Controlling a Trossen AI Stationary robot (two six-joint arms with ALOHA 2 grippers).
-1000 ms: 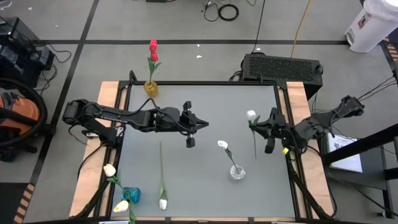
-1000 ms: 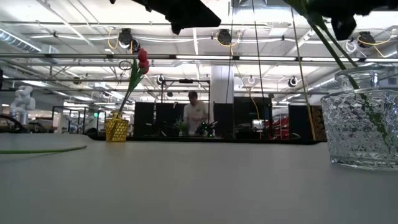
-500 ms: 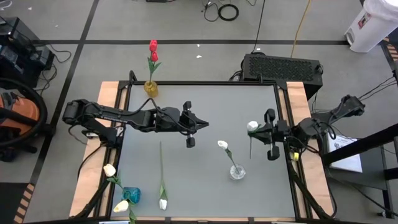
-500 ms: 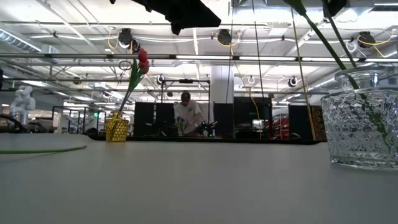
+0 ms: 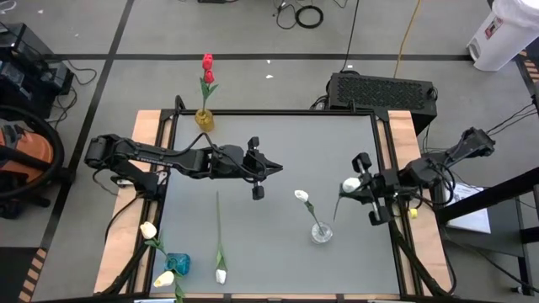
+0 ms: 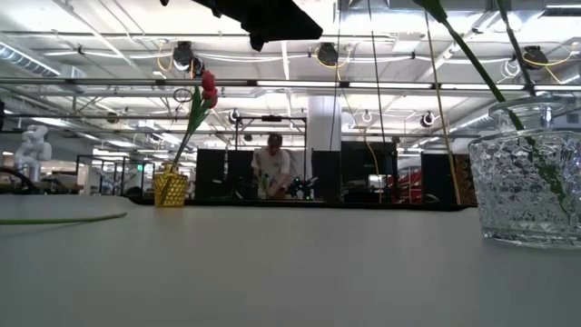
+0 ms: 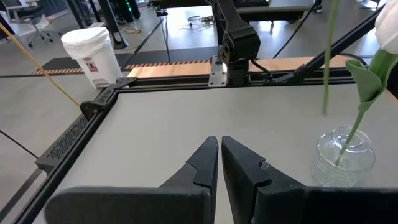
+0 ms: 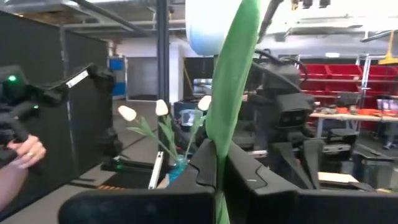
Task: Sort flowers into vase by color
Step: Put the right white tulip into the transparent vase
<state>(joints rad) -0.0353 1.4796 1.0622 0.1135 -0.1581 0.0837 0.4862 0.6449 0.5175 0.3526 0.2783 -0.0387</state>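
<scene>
Tulip (image 5: 349, 186) upright in right gripper (image 5: 368, 188)

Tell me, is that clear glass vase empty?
No. The clear glass vase already holds one white tulip, its stem leaning inside; the right gripper carries another white flower nearby.

The clear glass vase (image 6: 536, 177) is cut off at the low view's edge; its tulip's head lies out of frame.

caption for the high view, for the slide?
Right pincer carries a white tulip toward the clear vase, which holds one white tulip; left pincer waits shut mid-table.
</scene>
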